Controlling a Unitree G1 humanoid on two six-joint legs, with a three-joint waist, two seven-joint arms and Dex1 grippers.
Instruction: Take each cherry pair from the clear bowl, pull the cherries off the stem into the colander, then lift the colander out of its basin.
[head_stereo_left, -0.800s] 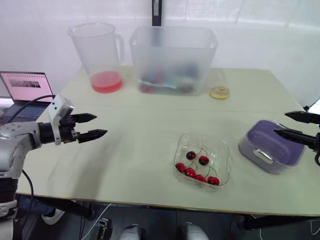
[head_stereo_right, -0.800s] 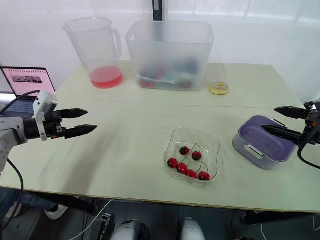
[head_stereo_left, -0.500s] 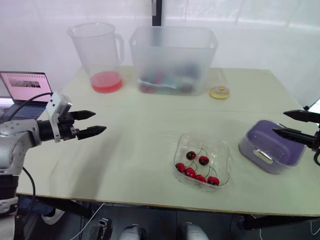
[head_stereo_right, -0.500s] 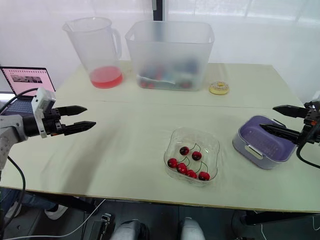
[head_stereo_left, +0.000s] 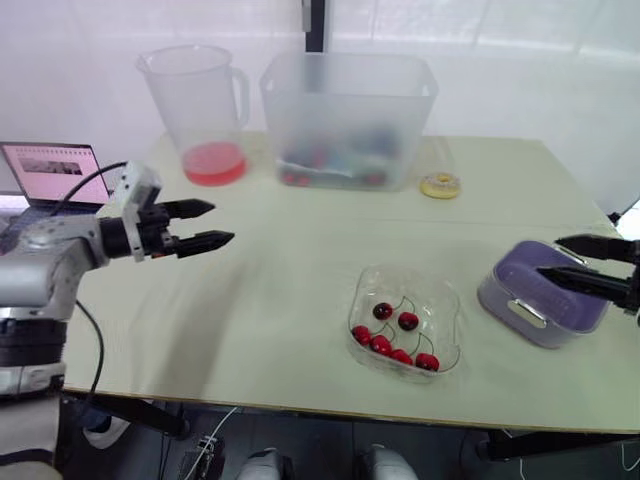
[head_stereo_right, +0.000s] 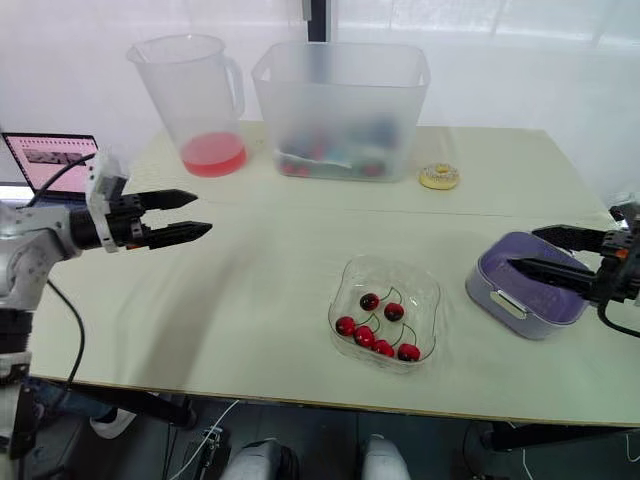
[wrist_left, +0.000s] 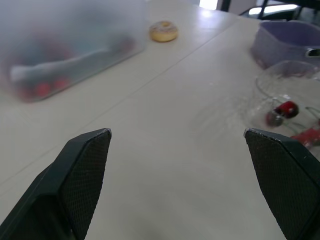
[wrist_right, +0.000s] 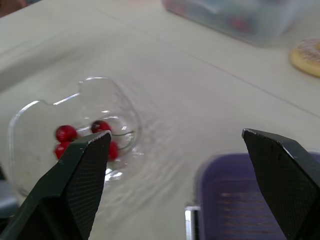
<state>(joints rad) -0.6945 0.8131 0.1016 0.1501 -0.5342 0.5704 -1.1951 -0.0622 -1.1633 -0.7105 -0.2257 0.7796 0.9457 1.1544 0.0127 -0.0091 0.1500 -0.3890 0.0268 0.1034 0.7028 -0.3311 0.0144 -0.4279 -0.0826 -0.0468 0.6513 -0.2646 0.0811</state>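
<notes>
A pale desk (head_stereo_left: 290, 290) seen from above. A clear bowl (head_stereo_left: 425, 290) sits right of centre, near the front edge, with red cherries (head_stereo_left: 381, 345) and their thin stems gathered toward its front. Just beside it, further right and close to the desk's right edge, a purple colander (head_stereo_left: 515, 265) rests inside its basin (head_stereo_left: 505, 305). Along the back edge stand a pitcher (head_stereo_left: 195, 100) with red liquid in the bottom, a large frosted tub (head_stereo_left: 348, 115) and a small donut (head_stereo_left: 439, 185); a laptop (head_stereo_left: 55, 170) sits off the left edge. The middle and left of the desk are bare, leaving a wide open stretch between the bowl and the left end effector (head_stereo_left: 222, 223), which hovers above the left side with its two fingers spread apart and empty, pointing toward the bowl. The right end effector (head_stereo_left: 550, 256) hangs over the colander, fingers also apart and holding nothing. Compared with a moment ago, the left end effector has moved further in over the desk and toward the back, and the right one has reached inward from the right edge so its tips are now above the colander. The bowl, cherries and colander have not moved.
</notes>
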